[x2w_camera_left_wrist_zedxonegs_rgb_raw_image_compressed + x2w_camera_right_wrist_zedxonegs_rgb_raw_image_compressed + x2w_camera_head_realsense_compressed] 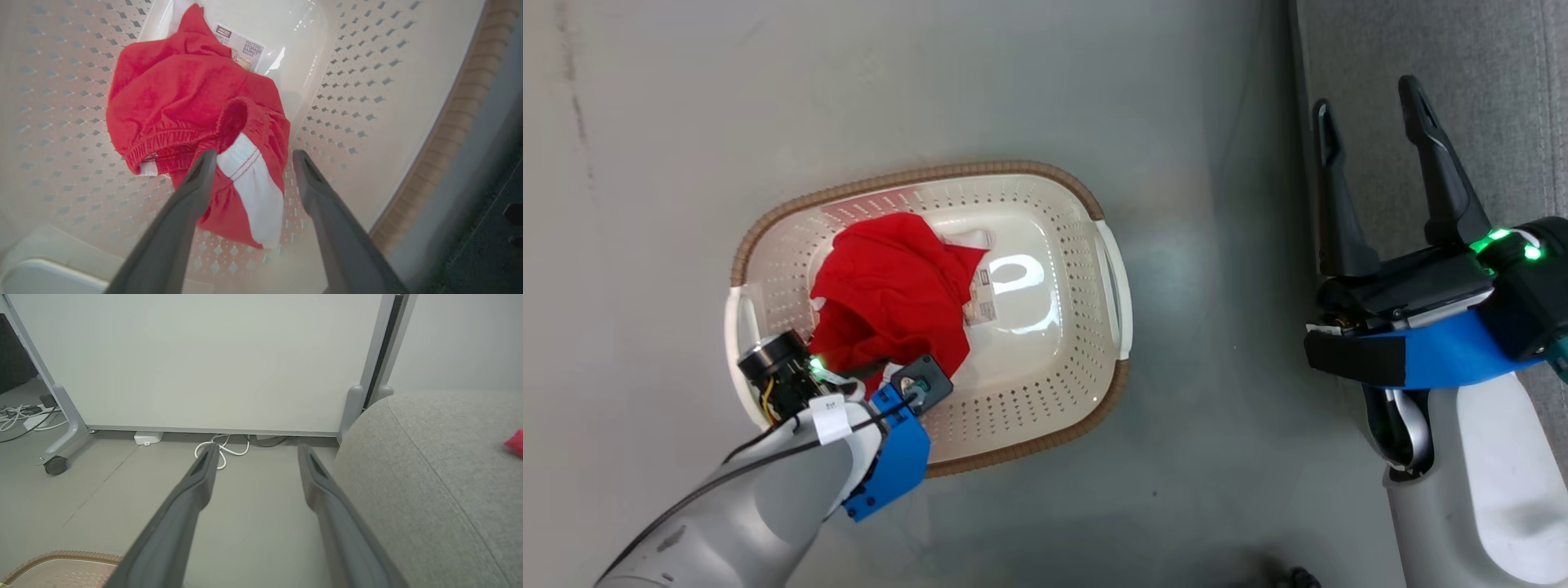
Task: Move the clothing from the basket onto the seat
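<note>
Left gripper [253, 155], fingers spread wide and holding nothing, stood either side of the white stripe [253, 192]. Grey seat [1503, 98] lay at the robot's right. The basket [931, 175], long axis left to right across the head view, held the crumpled clothing [890, 294] in its left half. Right gripper [1368, 98], equally wide and empty, pointed up beside the seat's edge. The right wrist view added a red scrap [515, 443] on the seat.

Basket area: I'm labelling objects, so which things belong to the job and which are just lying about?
Job: red garment, basket, seat, left end effector.
Lying about: white cable, wheeled panel, basket's paper label.
</note>
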